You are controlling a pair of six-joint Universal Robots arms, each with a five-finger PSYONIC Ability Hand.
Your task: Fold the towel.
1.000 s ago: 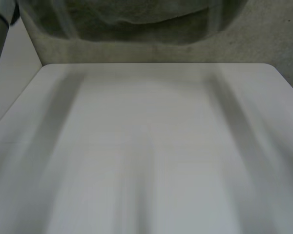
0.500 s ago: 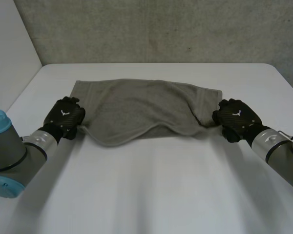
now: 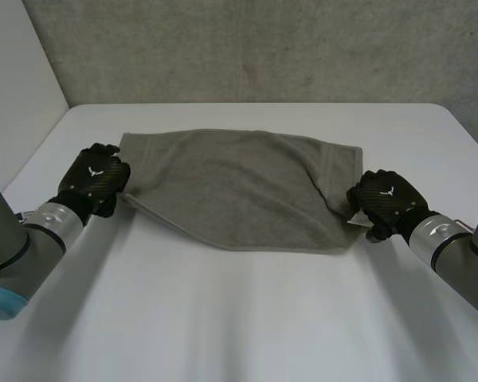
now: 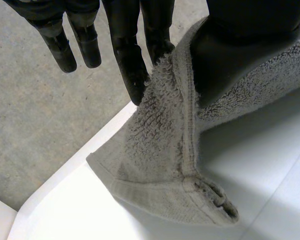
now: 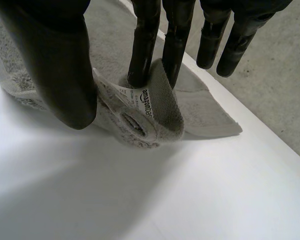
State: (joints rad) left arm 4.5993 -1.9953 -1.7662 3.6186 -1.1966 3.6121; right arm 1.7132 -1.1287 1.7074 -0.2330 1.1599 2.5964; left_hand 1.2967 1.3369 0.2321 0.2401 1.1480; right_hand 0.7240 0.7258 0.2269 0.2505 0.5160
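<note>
I see the grey towel [image 3: 239,187] lying on the far half of the white table [image 3: 247,326], with a rough grey wall [image 3: 247,48] behind it; the cloth is spread wide between the two hands, one at each end. Its near edge slants from the left end toward the middle, then runs roughly straight to the right end; a crease crosses the cloth near the right end.

The left hand [image 3: 95,179] sits at the towel's left end, at the near corner; in the left wrist view I see the thumb [image 4: 250,45] pressing the cloth against the fingers [image 4: 127,55], so the hand is pinching the edge; the hemmed corner hangs below the fingertips toward the table.

The right hand [image 3: 386,199] sits at the towel's right end, also at the near corner; in the right wrist view its thumb [image 5: 55,65] and two of its fingers [image 5: 145,40] clamp a bunched fold of the corner; a white label [image 5: 140,102] with dark print is sewn there and curls out between them; the other fingers stand straight, off the cloth. More of the towel lies flat on the table just beyond the pinched fold.
</note>
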